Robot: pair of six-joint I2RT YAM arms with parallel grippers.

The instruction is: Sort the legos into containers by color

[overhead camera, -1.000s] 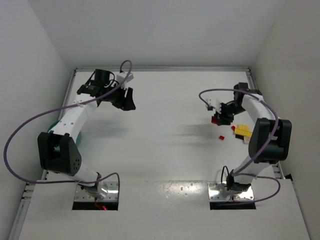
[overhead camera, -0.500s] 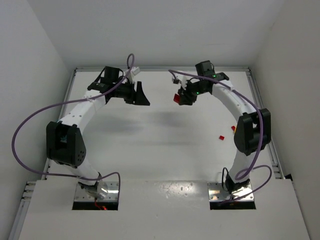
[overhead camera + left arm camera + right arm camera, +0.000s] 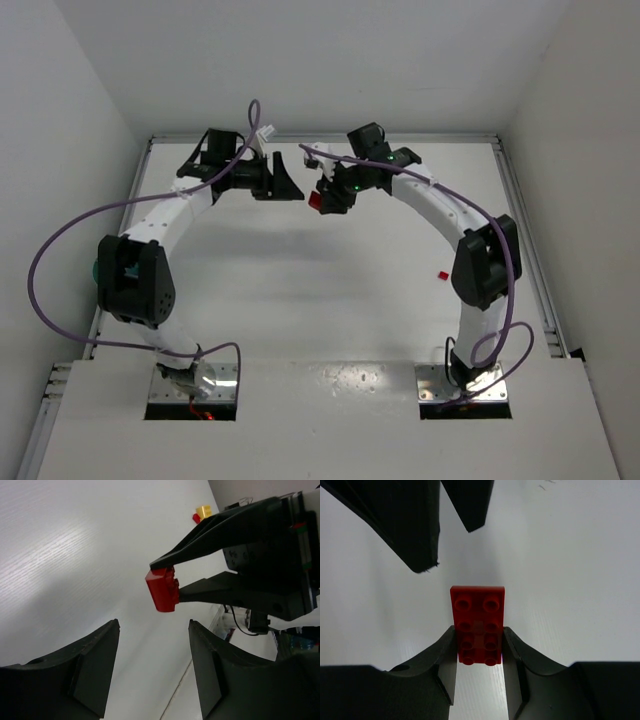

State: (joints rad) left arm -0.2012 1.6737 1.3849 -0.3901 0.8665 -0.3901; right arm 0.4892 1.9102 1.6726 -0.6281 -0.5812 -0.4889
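Red lego brick (image 3: 477, 625), being pinched by the right hand (image 3: 479, 632) facing the gaping left hand (image 3: 153, 623), is risking a fall to the counter (image 3: 300, 290) upon early release.

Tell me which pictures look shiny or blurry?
Left wrist: bright glare streaks the table, and the brick looks clear. Right wrist: the brick is sharp, but the jaws gripping it are dark with little detail. Top: soft grey shadows mid-table, nothing blurred.
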